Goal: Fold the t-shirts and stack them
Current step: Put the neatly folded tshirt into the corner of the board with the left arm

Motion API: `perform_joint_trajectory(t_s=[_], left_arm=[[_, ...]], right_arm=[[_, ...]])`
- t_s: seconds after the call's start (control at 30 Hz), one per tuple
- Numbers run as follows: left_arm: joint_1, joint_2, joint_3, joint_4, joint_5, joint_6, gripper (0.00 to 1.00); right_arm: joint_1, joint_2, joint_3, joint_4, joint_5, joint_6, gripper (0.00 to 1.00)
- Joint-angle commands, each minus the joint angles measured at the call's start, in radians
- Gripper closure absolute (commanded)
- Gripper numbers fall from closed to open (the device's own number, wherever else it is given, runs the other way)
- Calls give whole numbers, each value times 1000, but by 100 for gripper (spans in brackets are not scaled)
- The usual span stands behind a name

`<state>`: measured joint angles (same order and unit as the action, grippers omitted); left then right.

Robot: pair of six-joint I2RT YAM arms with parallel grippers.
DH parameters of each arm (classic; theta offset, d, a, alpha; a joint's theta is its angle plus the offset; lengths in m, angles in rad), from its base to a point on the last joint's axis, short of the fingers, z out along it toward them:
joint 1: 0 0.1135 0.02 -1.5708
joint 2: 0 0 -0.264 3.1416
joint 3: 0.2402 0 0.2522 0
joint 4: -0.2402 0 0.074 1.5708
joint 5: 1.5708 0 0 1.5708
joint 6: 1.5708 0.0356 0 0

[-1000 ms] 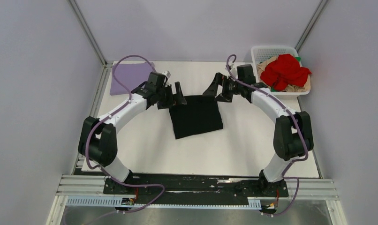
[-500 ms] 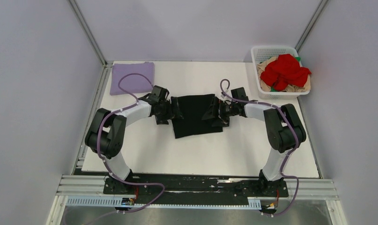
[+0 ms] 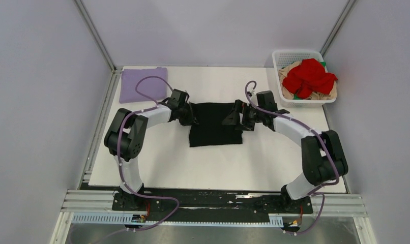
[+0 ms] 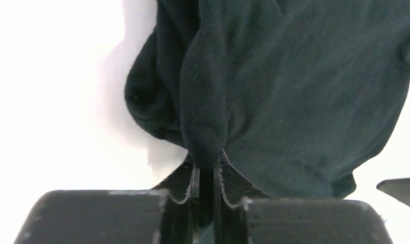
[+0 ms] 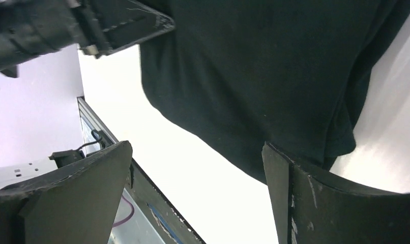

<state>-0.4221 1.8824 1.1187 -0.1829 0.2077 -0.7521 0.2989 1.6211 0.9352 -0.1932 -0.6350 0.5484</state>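
A black t-shirt (image 3: 214,127) lies folded in a rough square at the table's middle. My left gripper (image 3: 191,117) is at its left edge, shut on a pinched ridge of the black cloth (image 4: 205,127); the fingers (image 4: 185,178) press close together on the fabric. At the shirt's right edge my right gripper (image 3: 233,118) stands open, its fingers (image 5: 287,183) wide apart with only the white table between them and the black t-shirt (image 5: 254,76) just ahead. A folded lavender t-shirt (image 3: 143,84) lies flat at the back left.
A white mesh basket (image 3: 296,53) stands at the back right corner with a red t-shirt (image 3: 309,76) heaped over tan cloth (image 3: 331,92) and a bit of green. The table's metal rail (image 5: 142,188) shows in the right wrist view.
My left gripper has shut on the black shirt's left edge. Both arms came down to the shirt's sides, then shifted slightly toward the back. The right gripper stayed open.
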Motion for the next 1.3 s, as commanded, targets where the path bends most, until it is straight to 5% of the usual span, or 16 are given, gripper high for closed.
perform_joint_trajectory(t_s=[0.0, 0.23, 0.53, 0.9, 1.27], left_arm=[[-41, 92, 74, -95, -57, 32, 97], [-44, 53, 264, -290, -399, 192, 100], [1, 119, 547, -292, -767, 548, 100], [118, 244, 831, -197, -843, 923, 100], [206, 258, 1038, -246, -817, 973, 100]], right_arm=[[-28, -144, -15, 42, 68, -18, 0], [-60, -335, -96, 34, 326, -41, 0], [-96, -439, -121, -20, 585, -65, 0], [-101, -456, -136, -22, 708, -114, 0], [-100, -397, -127, -26, 721, -131, 0]])
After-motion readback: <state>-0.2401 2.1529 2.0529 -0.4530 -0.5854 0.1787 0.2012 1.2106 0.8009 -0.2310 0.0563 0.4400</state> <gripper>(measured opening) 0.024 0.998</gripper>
